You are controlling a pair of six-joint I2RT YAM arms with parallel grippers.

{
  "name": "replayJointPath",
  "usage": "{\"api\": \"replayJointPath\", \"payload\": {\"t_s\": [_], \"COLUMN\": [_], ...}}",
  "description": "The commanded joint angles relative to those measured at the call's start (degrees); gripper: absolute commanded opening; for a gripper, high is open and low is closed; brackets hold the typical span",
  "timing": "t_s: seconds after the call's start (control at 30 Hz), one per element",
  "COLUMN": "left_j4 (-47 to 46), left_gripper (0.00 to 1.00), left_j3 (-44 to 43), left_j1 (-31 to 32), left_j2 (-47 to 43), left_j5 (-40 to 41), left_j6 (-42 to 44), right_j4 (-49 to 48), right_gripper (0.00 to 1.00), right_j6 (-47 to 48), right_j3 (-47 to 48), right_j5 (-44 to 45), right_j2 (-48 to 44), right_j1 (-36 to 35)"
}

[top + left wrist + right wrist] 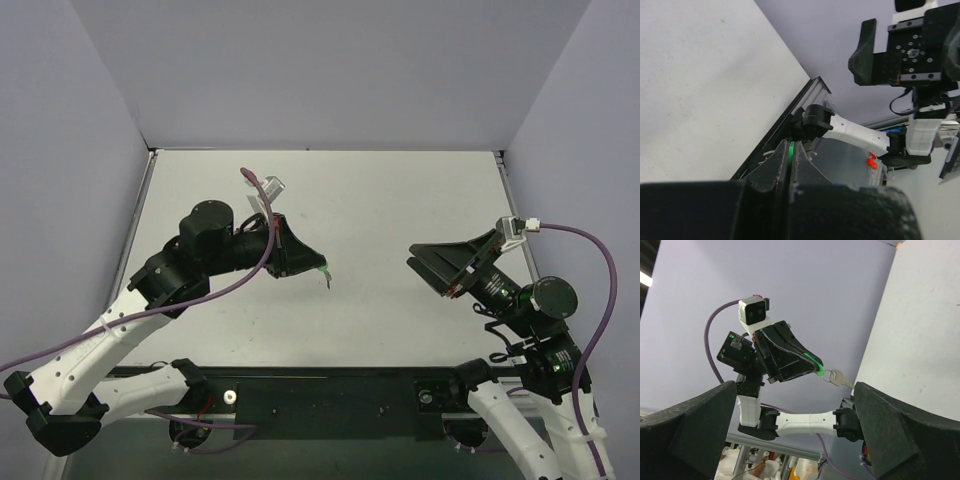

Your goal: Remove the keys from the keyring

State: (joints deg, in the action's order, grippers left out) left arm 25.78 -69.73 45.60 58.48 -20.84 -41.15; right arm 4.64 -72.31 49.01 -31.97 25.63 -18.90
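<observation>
well, the left gripper [314, 264] is pressed together on the keyring [321, 268]: the green tag sits squeezed between its fingertips, and only a thin green edge shows past them. the key [328, 281] dangles from the tag's outer end, just beyond the tips, touching neither finger. seen from the right wrist, tag and key hang in the air against the wall, beside the table [400, 200] edge. the right gripper [421, 264] is well apart on the right side, its jaws spread wide and pointing toward the left gripper, with nothing between them.
</observation>
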Motion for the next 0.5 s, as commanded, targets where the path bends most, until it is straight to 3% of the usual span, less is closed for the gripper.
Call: {"api": "replayJointPath", "payload": {"t_s": [0.0, 0.3, 0.47], "left_j4": [-10.6, -18.4, -19.0], "left_gripper": [0.00, 0.00, 0.00], "left_j3": [0.0, -0.2, -1.2], "left_j1": [0.5, 1.7, 2.2], "left_j2": [-2.3, -2.1, -2.4], "left_j5": [-6.0, -9.6, -4.7], "left_j6": [-3.7, -7.8, -10.4], "right_j4": [-11.2, -14.4, -14.8], "right_gripper": [0.98, 0.98, 0.98], "right_j6": [-4.0, -2.7, -0.9], "right_j3": [0.9, 2.8, 3.6], "right_j5": [-1.3, -2.8, -0.5], "right_j2": [1.8, 6.0, 7.6], "right_j1": [-1.1, -4.8, -9.0]}}
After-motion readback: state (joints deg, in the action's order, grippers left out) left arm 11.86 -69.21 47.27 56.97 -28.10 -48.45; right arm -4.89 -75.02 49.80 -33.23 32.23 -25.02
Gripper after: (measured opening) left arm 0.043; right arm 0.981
